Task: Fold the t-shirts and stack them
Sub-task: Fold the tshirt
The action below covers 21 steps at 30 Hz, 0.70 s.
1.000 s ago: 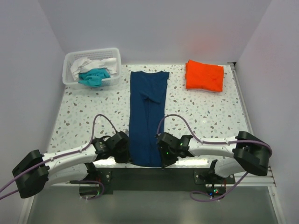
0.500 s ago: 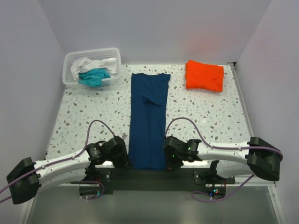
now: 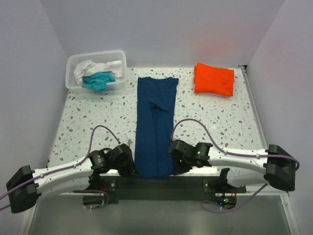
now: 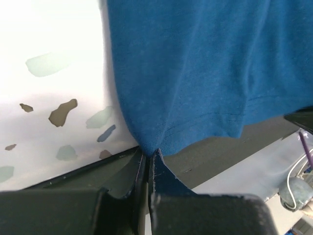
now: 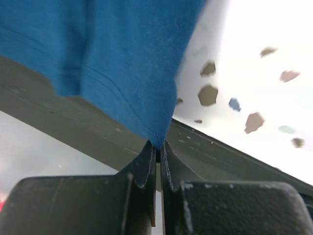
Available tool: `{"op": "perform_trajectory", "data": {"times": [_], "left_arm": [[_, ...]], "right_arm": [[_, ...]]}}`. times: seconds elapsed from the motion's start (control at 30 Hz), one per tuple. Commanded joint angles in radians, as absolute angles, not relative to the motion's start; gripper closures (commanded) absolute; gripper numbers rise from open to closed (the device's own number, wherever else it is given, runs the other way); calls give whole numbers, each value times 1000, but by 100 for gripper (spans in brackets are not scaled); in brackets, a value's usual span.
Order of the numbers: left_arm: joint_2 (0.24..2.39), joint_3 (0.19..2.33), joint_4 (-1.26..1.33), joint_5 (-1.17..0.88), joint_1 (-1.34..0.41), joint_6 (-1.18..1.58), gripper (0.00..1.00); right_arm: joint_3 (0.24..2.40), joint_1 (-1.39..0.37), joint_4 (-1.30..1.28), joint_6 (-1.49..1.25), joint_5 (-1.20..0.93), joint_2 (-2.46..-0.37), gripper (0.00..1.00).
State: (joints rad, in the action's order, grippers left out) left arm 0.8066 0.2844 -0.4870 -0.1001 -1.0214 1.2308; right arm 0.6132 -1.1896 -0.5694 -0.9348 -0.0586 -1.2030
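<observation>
Left tool (image 3: 132,170) closed, pinching the near-left hem corner of the navy t-shirt (image 3: 155,127). In the left wrist view the two fingers meet tip to tip (image 4: 148,157) with a peak of blue cloth (image 4: 205,63) drawn down into them. No gap between the jaws that I can see.

Right tool (image 3: 172,170) likewise closed, on the near-right hem corner of the same shirt. In the right wrist view the cloth (image 5: 98,44) tapers to a point that sits right in the nip (image 5: 157,147).

Navy t-shirt: lies flat as a long narrow strip down the middle of the tabletop (image 3: 215,117), sleeves folded inward, collar end far from the arms. Its near hem runs between the two tools and reaches just past the tabletop's near edge, over the dark rail (image 3: 161,186) there. The cloth between the corners sags a little in both wrist views.

Other shirts, placed from the navy one:
- Orange t-shirt (image 3: 213,79), folded, to the right of its far end, well apart, flat on the tabletop.
- White basket (image 3: 71,84) to the left of its far end, near but not touching.
- Teal t-shirt (image 3: 98,80) and white t-shirt (image 3: 90,67) lie bunched inside that basket, teal nearer to me, white behind it.
</observation>
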Motion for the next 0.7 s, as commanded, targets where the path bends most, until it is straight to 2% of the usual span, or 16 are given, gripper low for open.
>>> {"op": "perform_trajectory", "data": {"times": [0.0,0.23,0.33,0.67], "left_arm": [[831,373,-522,-37,-1026,1247,100],[932,599,-606,185,-1014,1187,100],[989,678,-588,219,-977,1125,100],[1204,845,-457,172,-752,898,100]], "right_arm": [[735,-1189,-698,-847,92,-1183,100],[876,-1086,-680,-713,161,-1239,100],[905,-1013,-623,-674,143,-1250,100],[1006,-841,-552,-554,98,-1356,100]]}}
